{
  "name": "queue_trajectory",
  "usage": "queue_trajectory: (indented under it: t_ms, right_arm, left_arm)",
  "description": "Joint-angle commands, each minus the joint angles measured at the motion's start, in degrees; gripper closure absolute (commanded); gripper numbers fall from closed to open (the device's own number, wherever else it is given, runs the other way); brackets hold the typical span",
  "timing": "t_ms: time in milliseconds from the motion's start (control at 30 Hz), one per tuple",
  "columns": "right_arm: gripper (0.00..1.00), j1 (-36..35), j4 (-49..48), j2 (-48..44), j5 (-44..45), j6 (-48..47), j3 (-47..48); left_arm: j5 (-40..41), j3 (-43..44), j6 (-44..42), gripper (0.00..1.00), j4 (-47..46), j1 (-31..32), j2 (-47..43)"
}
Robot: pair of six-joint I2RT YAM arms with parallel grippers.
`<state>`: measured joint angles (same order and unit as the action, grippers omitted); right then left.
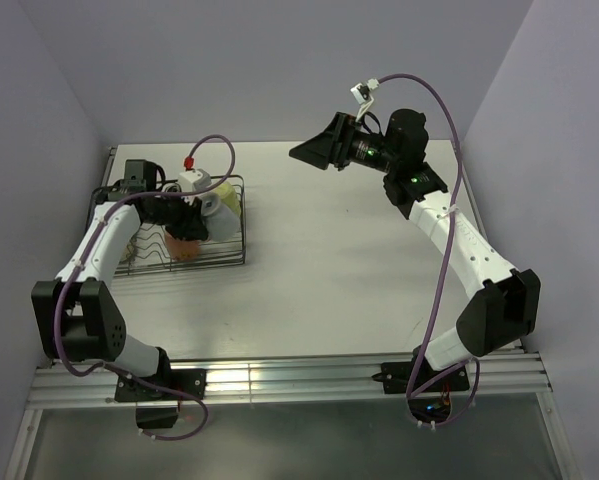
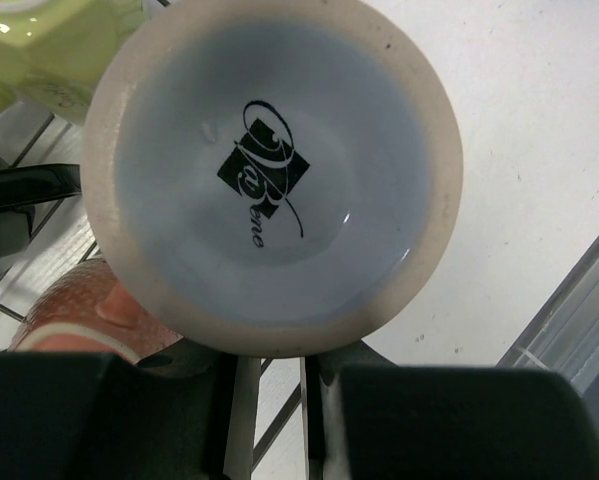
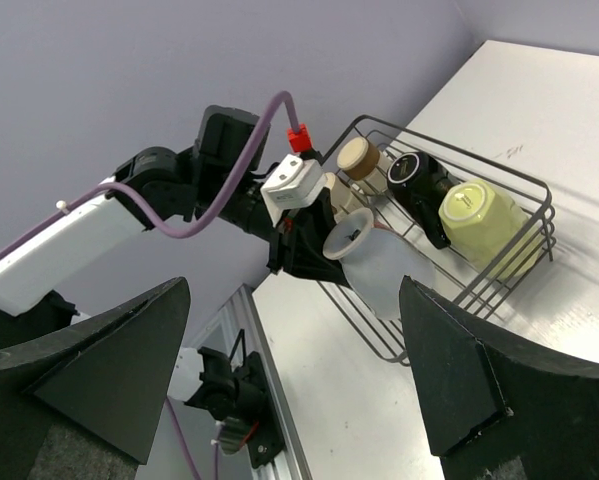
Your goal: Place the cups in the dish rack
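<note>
The dish rack (image 1: 209,265) stands by the worktop's (image 1: 359,260) left edge. A pink patterned cup (image 1: 184,245) sits at its near side. Just beyond, the left gripper (image 1: 201,208) is clamped narrow on the light blue mug (image 1: 216,215), tilted over the rack; whether the mug touches the wires cannot be told. A pale yellow mug (image 3: 484,220), a black cup (image 3: 419,180) and a brown cup (image 3: 357,158) lie inside. Above the far edge, the right gripper (image 1: 314,152) hangs wide apart, holding nothing.

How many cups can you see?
4. A light blue cup is in the left end effector over the dish rack; a pale yellow mug, a black cup and a pinkish cup sit in it. Others may be hidden.
</note>
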<state>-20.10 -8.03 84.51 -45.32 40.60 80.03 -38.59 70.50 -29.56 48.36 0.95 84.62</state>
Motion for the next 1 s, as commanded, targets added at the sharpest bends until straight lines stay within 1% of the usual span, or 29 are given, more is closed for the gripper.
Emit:
queue_trajectory:
  t_ms: [0, 467, 967]
  right_arm:
    - [0.07, 0.59, -1.28, -2.42, -0.47, -0.35, -0.49]
    - [0.07, 0.76, -1.46, -2.77, -0.65, -0.17, -1.1]
    - [0.07, 0.85, -1.37, -2.6, -0.82, 0.01, -1.19]
  left_arm:
    - [-2.37, 1.48, -1.38, 1.0, -1.16, 0.1, 0.46]
    - [-2.46, 1.57, -2.17, 1.0, -0.63, 0.1, 3.62]
    - [-0.08, 0.87, -3.13, 1.0, -1.6, 0.1, 4.68]
